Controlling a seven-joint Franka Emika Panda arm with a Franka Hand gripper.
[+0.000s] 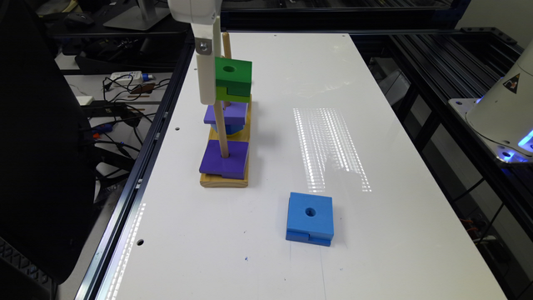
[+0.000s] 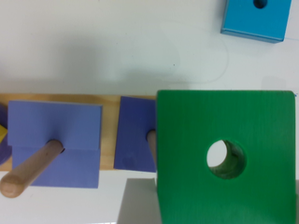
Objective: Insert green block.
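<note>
Green block (image 1: 233, 79) hung upper centre-left of the exterior view, clamped in the gripper (image 1: 214, 89), above purple blocks (image 1: 225, 158) on the wooden peg base (image 1: 225, 181); blue block (image 1: 310, 217) lay lower centre, well apart

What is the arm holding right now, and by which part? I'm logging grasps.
The green block, held in the air by its sides at the gripper, above the pegs.
</note>
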